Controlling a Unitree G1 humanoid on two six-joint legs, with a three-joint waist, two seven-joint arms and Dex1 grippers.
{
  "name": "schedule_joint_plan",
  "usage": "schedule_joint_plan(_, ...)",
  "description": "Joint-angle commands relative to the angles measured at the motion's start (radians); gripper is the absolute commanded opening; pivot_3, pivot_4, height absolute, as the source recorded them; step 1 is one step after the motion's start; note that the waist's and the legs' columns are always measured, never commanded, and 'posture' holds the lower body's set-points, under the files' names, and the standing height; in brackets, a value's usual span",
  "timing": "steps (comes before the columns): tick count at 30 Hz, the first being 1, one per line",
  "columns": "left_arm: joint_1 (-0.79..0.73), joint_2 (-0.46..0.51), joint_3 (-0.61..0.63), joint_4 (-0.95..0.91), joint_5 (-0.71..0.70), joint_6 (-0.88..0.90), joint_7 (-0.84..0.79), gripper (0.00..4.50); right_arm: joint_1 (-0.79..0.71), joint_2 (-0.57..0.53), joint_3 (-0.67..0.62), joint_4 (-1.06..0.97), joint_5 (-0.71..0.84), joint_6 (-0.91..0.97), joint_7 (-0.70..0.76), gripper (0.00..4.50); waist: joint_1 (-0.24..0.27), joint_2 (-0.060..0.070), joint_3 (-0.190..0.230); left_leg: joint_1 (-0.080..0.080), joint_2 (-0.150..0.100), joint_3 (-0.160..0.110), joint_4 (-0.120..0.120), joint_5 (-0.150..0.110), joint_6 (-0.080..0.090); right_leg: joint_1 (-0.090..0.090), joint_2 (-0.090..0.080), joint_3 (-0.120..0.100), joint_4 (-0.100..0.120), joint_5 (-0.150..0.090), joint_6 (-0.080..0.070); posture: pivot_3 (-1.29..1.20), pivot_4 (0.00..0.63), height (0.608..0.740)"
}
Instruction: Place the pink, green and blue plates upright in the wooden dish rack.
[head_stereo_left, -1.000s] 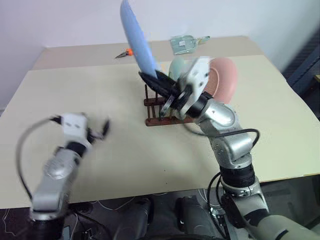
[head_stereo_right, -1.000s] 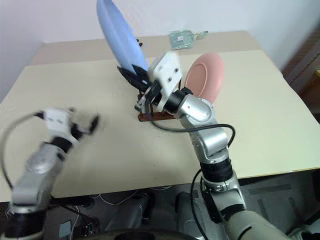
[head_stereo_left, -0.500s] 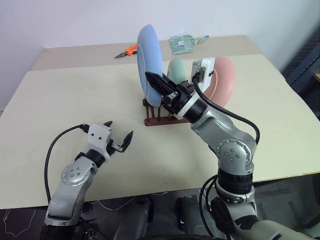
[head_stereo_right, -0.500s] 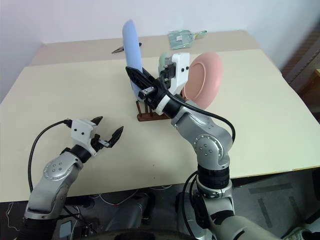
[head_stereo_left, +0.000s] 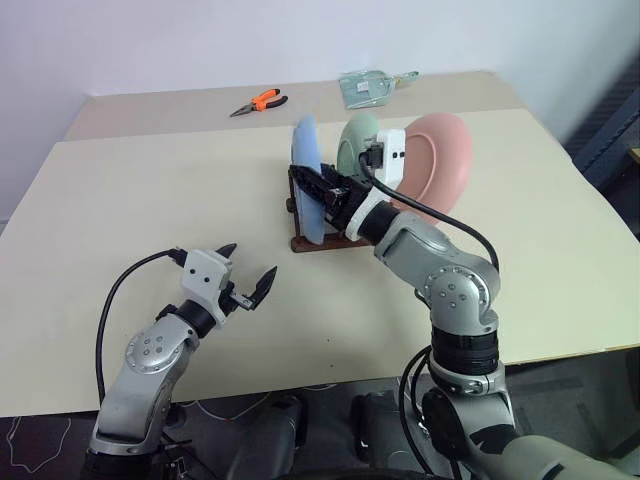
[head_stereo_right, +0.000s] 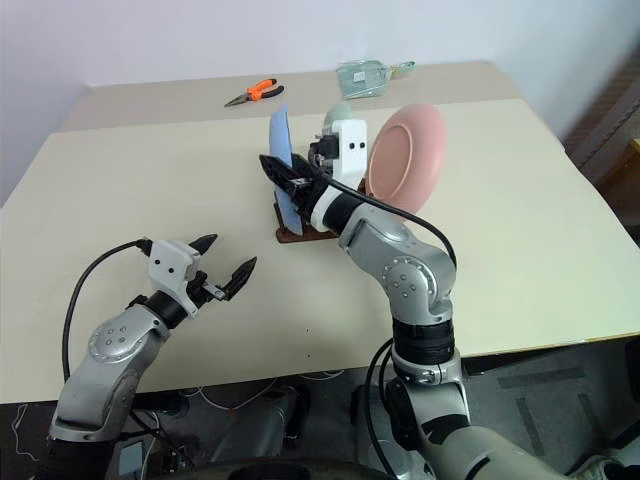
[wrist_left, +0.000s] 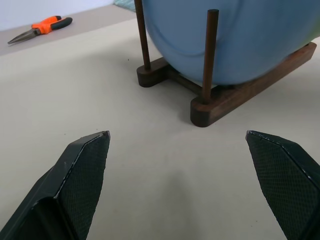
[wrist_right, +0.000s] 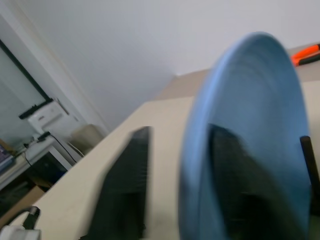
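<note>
- Farthest left we see the left gripper (head_stereo_left: 245, 289) hovering low over the table (head_stereo_left: 130, 210), its two black fingers spread wide with nothing between them.
- Ahead of those spread jaws, across bare tabletop, stands the wooden dish rack (wrist_left: 215, 102); in the left wrist view the near ends of its rails and two upright pegs face the fingertips.
- Beyond the rack, near the table's far edge and well apart from either gripper, lie orange-handled pliers (head_stereo_left: 258, 102).
- The blue plate (head_stereo_left: 308, 192) stands upright on edge in the rack's leftmost slot, between the pegs.
- The right gripper (head_stereo_left: 322, 189) straddles this plate's rim: in the right wrist view one finger (wrist_right: 125, 185) stands clear of the plate's face while the other lies in front of it, so we read the jaws as parted, not clamped.
- Behind the right gripper the green plate (head_stereo_left: 356, 140) stands upright in the rack.
- Farthest right, past the gripper's wrist, the pink plate (head_stereo_left: 436, 162) stands upright too, its face turned toward us.
</note>
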Motion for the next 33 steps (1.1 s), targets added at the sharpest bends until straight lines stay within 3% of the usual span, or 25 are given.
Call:
schedule_joint_plan(1,0.007,0.0,-0.001,-0.04,0.007,-0.013,-0.005,4.5,-0.051,-0.042,0.054,-0.042,-0.067,-0.052,0.039,3.67,-0.001,0.0,0.0,0.0,0.0,0.0,0.0,0.0,0.0,0.0,0.0,0.0,0.0,0.0,0.0,0.0,0.15,0.729)
schedule_joint_plan(2,0.007,0.001,-0.003,-0.04,0.009,-0.014,-0.005,4.5,-0.058,-0.064,0.075,-0.046,-0.096,-0.068,0.054,4.14,-0.001,0.0,0.0,0.0,0.0,0.0,0.0,0.0,0.0,0.0,0.0,0.0,0.0,0.0,0.0,0.0,0.15,0.729)
schedule_joint_plan(6,0.008,-0.001,-0.011,-0.046,0.004,-0.007,-0.013,4.5,-0.088,-0.171,0.154,-0.068,-0.218,-0.168,0.138,4.14,0.0,0.0,0.0,0.0,0.0,0.0,0.0,0.0,0.0,0.0,0.0,0.0,0.0,0.0,0.0,0.0,0.15,0.729)
schedule_joint_plan(11,0.002,-0.004,-0.014,-0.047,0.003,-0.001,-0.02,4.5,-0.123,-0.272,0.154,-0.092,-0.295,-0.291,0.246,4.14,0.001,0.0,0.0,0.0,0.0,0.0,0.0,0.0,0.0,0.0,0.0,0.0,-0.001,0.0,0.0,0.0,0.15,0.729)
schedule_joint_plan(15,-0.011,-0.002,-0.02,-0.041,0.004,0.0,-0.03,4.5,-0.161,-0.362,0.018,-0.07,-0.301,-0.35,0.274,4.14,0.003,-0.001,0.0,0.0,0.0,0.0,0.0,0.0,0.0,0.001,0.0,0.0,-0.001,0.0,0.0,0.0,0.15,0.729)
schedule_joint_plan(19,-0.036,0.0,-0.032,-0.025,-0.003,0.002,-0.052,4.5,-0.155,-0.529,-0.145,0.045,-0.355,-0.394,0.278,4.14,0.022,-0.001,0.001,-0.001,0.0,0.0,0.001,0.0,0.0,0.002,0.0,-0.001,-0.004,0.0,0.0,0.0,0.15,0.729)
schedule_joint_plan(22,-0.061,-0.003,-0.057,-0.012,-0.004,0.003,-0.078,4.5,-0.085,-0.666,-0.198,0.113,-0.434,-0.438,0.298,2.78,0.029,-0.001,0.001,-0.001,0.0,0.0,0.001,-0.001,0.001,0.004,0.0,-0.002,-0.008,-0.001,-0.001,0.0,0.15,0.729)
schedule_joint_plan(27,-0.103,-0.011,-0.103,0.003,-0.011,0.011,-0.118,4.5,0.073,-0.801,-0.237,0.169,-0.553,-0.477,0.292,0.11,0.023,0.001,0.001,-0.001,0.001,0.003,0.001,-0.001,0.006,0.005,0.0,-0.001,-0.012,0.0,0.001,0.0,0.15,0.729)
schedule_joint_plan(30,-0.118,-0.011,-0.12,0.017,-0.005,0.009,-0.132,4.5,0.17,-0.847,-0.2,0.149,-0.604,-0.499,0.333,0.11,0.023,0.002,0.001,-0.001,0.001,0.003,0.001,-0.002,0.007,0.005,0.0,0.0,-0.013,0.0,0.001,0.0,0.15,0.729)
schedule_joint_plan(33,-0.124,-0.006,-0.126,0.03,0.002,0.001,-0.141,4.5,0.208,-0.824,-0.169,0.092,-0.586,-0.496,0.369,0.11,0.02,0.003,0.002,-0.001,0.002,0.004,0.002,-0.002,0.007,0.005,0.0,0.0,-0.013,0.001,0.0,0.0,0.15,0.729)
